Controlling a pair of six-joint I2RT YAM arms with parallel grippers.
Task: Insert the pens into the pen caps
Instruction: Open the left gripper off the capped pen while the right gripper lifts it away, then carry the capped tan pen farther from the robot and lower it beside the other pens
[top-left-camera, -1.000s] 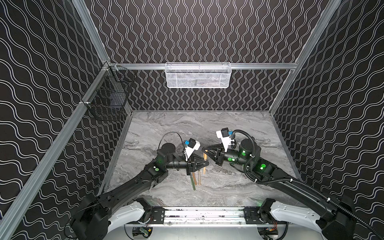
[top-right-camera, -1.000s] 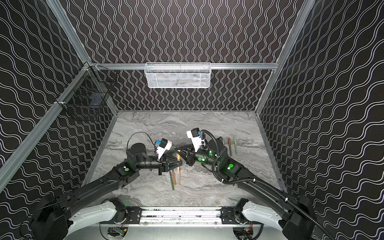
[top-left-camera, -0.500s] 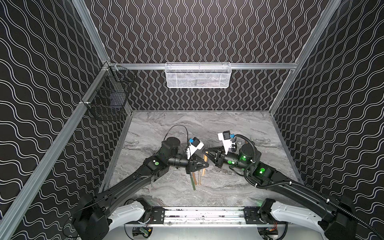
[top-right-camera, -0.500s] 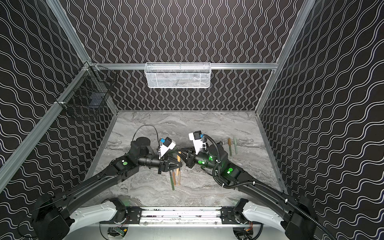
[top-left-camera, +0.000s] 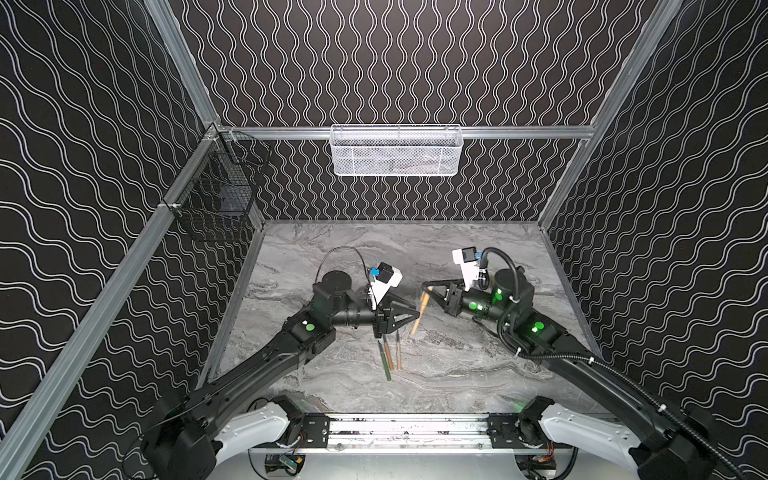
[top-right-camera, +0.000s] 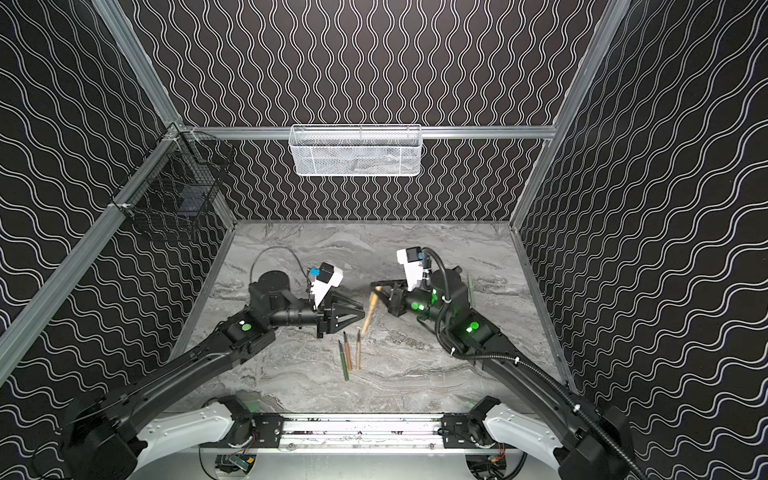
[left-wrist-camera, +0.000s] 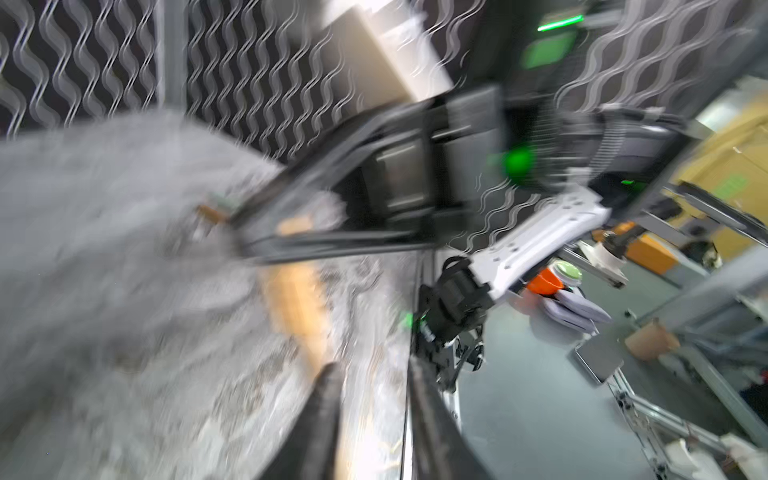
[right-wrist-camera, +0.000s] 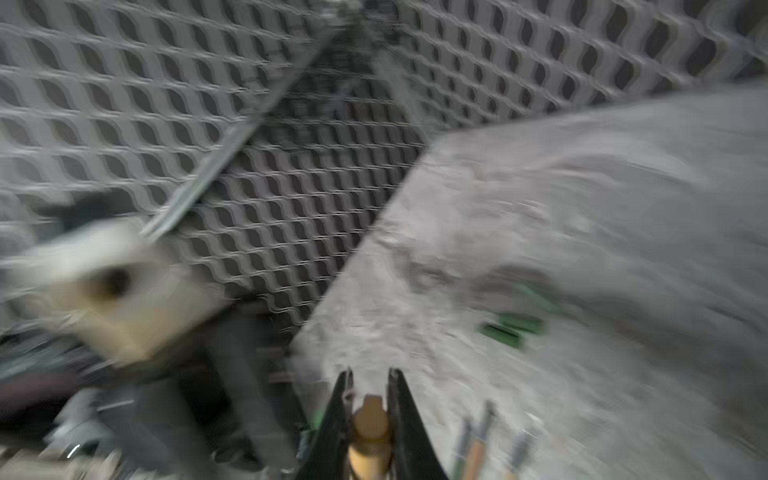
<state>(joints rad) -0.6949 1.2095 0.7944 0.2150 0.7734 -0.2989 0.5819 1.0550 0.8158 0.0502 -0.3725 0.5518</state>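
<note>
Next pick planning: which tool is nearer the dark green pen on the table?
Left. Left tool hovers right by the dark green pen; right tool, gripping a tan pen, sits farther off.

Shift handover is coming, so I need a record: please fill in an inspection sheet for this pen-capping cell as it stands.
Surface: grey marbled tabletop, no damage seen.
Job's things: three pens side by side near the front; tan pen held; green pen beside the right arm; green caps, blurred, in the right wrist view.
Clutter: nothing seen.
Pincers: right pincer shut on the tan pen's thicker end; left pincer open, nothing between its jaws.
Cables: black loop at the left wrist; ribbed hose along the right arm.
Surroundings: white mesh basket on the back rail; black wire basket on the left wall.
</note>
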